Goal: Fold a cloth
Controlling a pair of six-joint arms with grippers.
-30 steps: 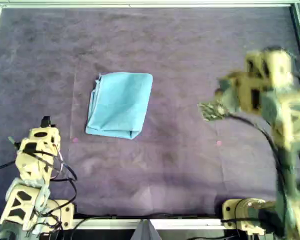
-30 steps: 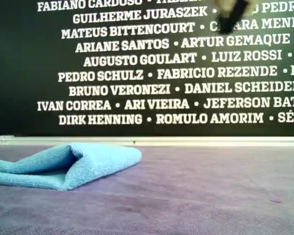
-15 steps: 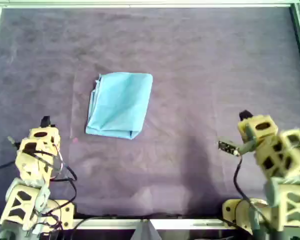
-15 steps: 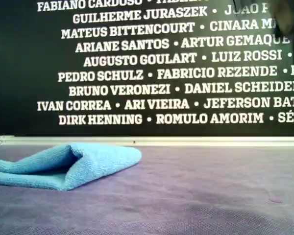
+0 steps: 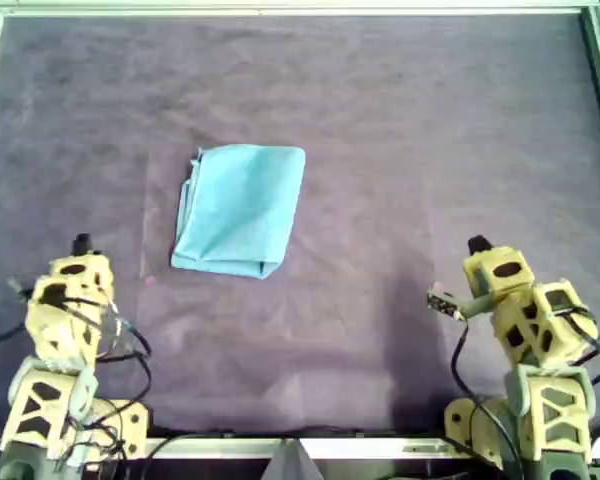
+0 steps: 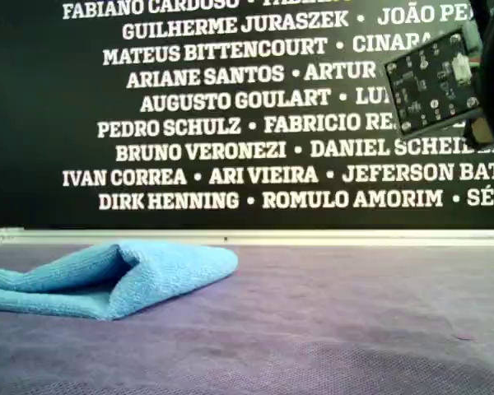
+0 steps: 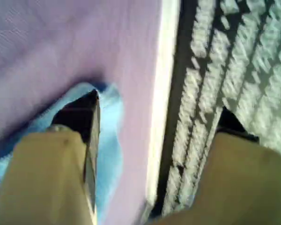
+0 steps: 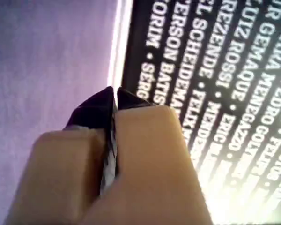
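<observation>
I see the light sky-blue cloth point(image 5: 240, 208) folded on the purple felt table covering point(image 5: 430, 130), left of centre overhead. My left gripper point(image 7: 154, 117) has jaws spread wide; my right gripper point(image 8: 113, 101) has them pressed together, empty.

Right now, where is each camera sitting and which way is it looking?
Overhead: above the table, looking straight down at the cloth; both arms show.
Exterior: low at table level, facing the wall of names; a circuit board on an arm shows.
Left wrist: on the left gripper, open, aimed at the cloth.
Right wrist: on the right gripper, shut, aimed at the wall.
Shared: overhead, exterior and left wrist all show the cloth.
</observation>
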